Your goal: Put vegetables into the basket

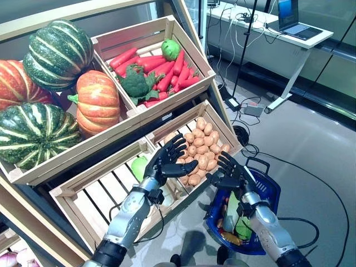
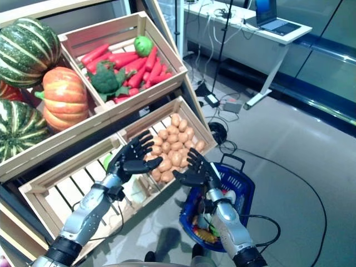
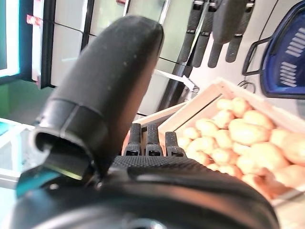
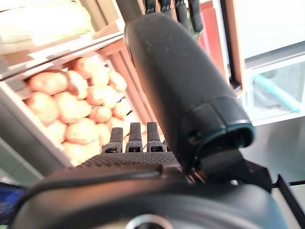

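Observation:
My left hand (image 1: pixel 169 160) is open and empty, its fingers spread just above the wooden crate of potatoes (image 1: pixel 201 149) on the stand's lower shelf. My right hand (image 1: pixel 231 173) is open and empty too, held in the air between that crate's front corner and the blue basket (image 1: pixel 270 196) on the floor. The basket holds a long green vegetable (image 1: pixel 232 214), a leafy green one and something orange (image 1: pixel 230 238). In the left wrist view the potatoes (image 3: pixel 243 138) lie past the straight fingers (image 3: pixel 150 140). The right wrist view shows the potatoes (image 4: pixel 76 114) beyond its fingers (image 4: pixel 135 138).
The wooden stand (image 1: pixel 33 172) fills the left half, with crates on two slanted shelves. A pale green vegetable (image 1: pixel 139 166) lies in the slatted crate beside my left hand. Cables and a power brick (image 1: pixel 253 110) lie on the grey floor, and a white desk (image 1: pixel 272 41) stands behind.

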Controlling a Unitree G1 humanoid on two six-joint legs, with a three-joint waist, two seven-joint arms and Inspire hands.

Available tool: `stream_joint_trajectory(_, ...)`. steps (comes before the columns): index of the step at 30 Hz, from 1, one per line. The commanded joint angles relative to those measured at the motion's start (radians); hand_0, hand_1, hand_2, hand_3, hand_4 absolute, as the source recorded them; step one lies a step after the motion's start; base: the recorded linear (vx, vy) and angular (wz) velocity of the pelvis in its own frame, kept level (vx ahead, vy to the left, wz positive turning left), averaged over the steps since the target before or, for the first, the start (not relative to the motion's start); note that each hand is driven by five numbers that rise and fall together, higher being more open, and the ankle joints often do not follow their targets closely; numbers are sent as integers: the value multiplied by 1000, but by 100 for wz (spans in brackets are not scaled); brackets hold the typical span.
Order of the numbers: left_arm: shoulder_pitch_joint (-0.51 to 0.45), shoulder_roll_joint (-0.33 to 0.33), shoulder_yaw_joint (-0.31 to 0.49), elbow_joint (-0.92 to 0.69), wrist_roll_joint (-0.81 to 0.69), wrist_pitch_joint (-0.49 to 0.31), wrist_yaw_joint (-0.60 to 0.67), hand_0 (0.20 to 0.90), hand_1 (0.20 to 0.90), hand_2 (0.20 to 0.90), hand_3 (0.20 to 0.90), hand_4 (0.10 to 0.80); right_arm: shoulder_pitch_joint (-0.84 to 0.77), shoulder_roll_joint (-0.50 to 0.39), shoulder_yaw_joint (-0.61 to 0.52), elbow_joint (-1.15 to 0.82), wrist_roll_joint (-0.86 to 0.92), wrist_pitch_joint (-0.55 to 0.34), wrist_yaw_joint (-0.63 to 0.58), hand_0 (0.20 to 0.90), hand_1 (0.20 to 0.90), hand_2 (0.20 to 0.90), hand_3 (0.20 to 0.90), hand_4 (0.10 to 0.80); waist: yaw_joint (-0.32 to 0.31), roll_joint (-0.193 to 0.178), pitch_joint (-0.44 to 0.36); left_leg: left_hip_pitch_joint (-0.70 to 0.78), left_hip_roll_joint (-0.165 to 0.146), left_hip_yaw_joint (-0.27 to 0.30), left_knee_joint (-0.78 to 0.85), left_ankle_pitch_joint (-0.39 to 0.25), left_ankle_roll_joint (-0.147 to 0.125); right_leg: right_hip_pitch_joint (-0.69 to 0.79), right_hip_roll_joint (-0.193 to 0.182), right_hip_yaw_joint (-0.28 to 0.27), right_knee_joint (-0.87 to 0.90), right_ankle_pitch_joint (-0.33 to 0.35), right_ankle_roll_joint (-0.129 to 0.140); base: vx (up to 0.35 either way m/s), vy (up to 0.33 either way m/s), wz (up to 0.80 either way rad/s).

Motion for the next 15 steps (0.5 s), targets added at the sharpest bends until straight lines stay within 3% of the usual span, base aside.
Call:
stream_joint_trajectory(1,-144,9,-23,-52,-7,-36,-15,900,900,900,900,800,-94,-8,9,-125,-55,-65,-3,900,900,900,900,800,-7,-34,-66,-27,-8,-5,14,-57,-26,60,-53,-12,14,-52,44,33,13,-3)
stream_joint_trajectory(8,-113,17,-92,81,-19,41,-160,900,900,900,900,800,-61,-48,80,-4,-83,10,144,900,900,900,900,800,-13,-38,-76,-33,-5,12,17,-56,-25,46,-50,-13,24,-58,46,2,5,-5)
stream_joint_trajectory(15,-52,-21,-147,416,111,91,-220,900,900,900,900,800,-21,9,70,333,-168,83,108,900,900,900,900,800,-23,-36,-86,-33,2,32,17,-60,-24,42,-49,-9,25,-63,54,3,-1,-1)
